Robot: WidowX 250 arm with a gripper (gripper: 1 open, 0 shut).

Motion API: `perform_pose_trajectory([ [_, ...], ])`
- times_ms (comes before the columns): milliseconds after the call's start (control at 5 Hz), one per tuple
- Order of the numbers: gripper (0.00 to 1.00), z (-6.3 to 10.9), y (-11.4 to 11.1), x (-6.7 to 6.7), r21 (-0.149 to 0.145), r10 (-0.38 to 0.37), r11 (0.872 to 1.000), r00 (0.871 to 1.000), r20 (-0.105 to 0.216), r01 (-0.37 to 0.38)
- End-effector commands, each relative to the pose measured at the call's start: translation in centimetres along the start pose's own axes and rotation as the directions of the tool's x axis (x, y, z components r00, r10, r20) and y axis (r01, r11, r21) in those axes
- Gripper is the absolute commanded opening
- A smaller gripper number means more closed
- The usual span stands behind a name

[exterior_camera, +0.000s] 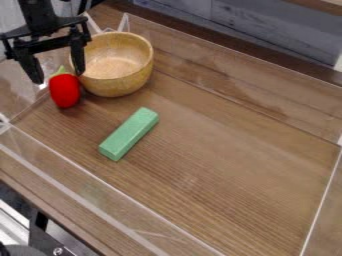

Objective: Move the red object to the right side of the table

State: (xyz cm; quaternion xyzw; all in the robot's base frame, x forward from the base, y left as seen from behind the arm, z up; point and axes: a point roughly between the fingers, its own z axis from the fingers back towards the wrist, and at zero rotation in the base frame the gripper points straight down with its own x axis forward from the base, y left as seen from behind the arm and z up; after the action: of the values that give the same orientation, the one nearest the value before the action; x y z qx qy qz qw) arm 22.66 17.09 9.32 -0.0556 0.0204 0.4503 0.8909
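Note:
The red object [64, 91], a small round red toy fruit with a green leaf top, sits on the brown wood-grain table [227, 130] near its left edge, just left of the wooden bowl. My black gripper [55, 60] hangs pointing down just above and behind the fruit, its fingers [31, 62] spread wide with nothing between them. One finger stands left of the fruit's top, the other near the bowl's rim. The gripper is open and apart from the fruit.
A light wooden bowl [114, 64] stands at the back left, close beside the fruit. A green rectangular block [128, 134] lies slantwise in front of the bowl. Low clear acrylic walls [321, 215] ring the table's edges.

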Motion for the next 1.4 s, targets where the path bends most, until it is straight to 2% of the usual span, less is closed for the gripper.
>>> perform_pose_trajectory([
  [0,1.00,0.4,-0.4,1.8,-0.029,0.191,0.982,0.979,0.065,-0.189],
  [400,1.00,-0.6,-1.9,2.9,-0.056,0.389,0.921,0.919,0.069,-0.385],
  [800,1.00,-0.5,-1.5,4.9,-0.077,0.562,0.827,0.823,0.081,-0.557],
  [1000,1.00,-0.5,-1.3,5.6,-0.081,0.616,0.788,0.782,0.090,-0.611],
  [1200,1.00,-1.5,-1.2,5.4,-0.077,0.616,0.787,0.781,0.100,-0.611],
])
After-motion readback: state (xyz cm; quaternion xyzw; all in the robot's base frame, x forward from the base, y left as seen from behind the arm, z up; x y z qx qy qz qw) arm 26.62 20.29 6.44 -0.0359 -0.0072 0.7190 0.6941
